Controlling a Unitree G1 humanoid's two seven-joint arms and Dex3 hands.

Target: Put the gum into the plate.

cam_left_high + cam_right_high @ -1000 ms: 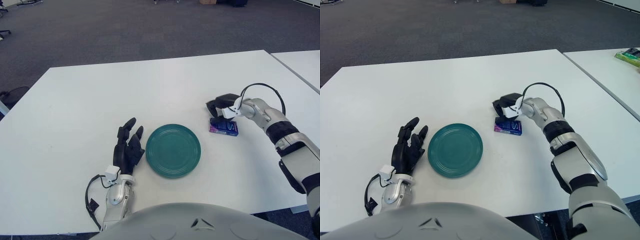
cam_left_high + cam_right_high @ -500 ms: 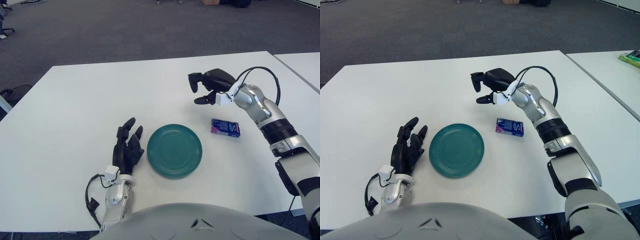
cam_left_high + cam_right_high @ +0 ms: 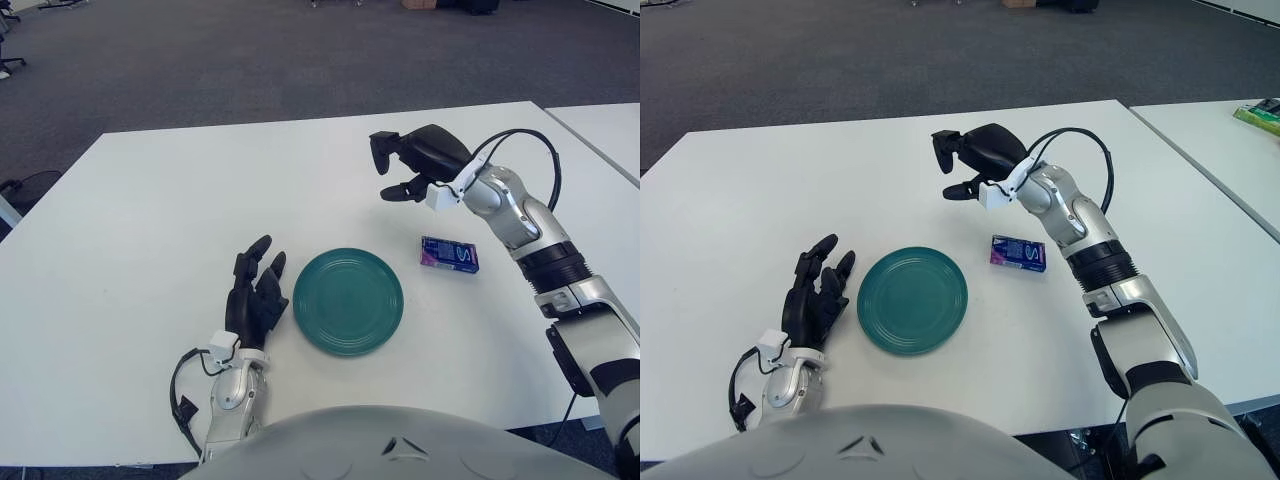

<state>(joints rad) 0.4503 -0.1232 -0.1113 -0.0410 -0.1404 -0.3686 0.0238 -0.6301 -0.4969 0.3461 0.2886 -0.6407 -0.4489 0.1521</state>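
A small purple and blue gum pack (image 3: 449, 255) lies flat on the white table (image 3: 150, 230), just right of a round teal plate (image 3: 349, 301). The plate holds nothing. My right hand (image 3: 397, 166) is raised above the table, up and left of the gum, fingers nearly closed and holding nothing. My left hand (image 3: 256, 295) is held low over the table left of the plate, fingers relaxed and open.
A second white table (image 3: 1220, 150) stands to the right across a narrow gap, with a green object (image 3: 1260, 112) on it. Dark carpet lies beyond the table's far edge.
My right hand rose from right above the gum and moved up and to the left, away from it. The gum stays on the table. The left hand has not moved.
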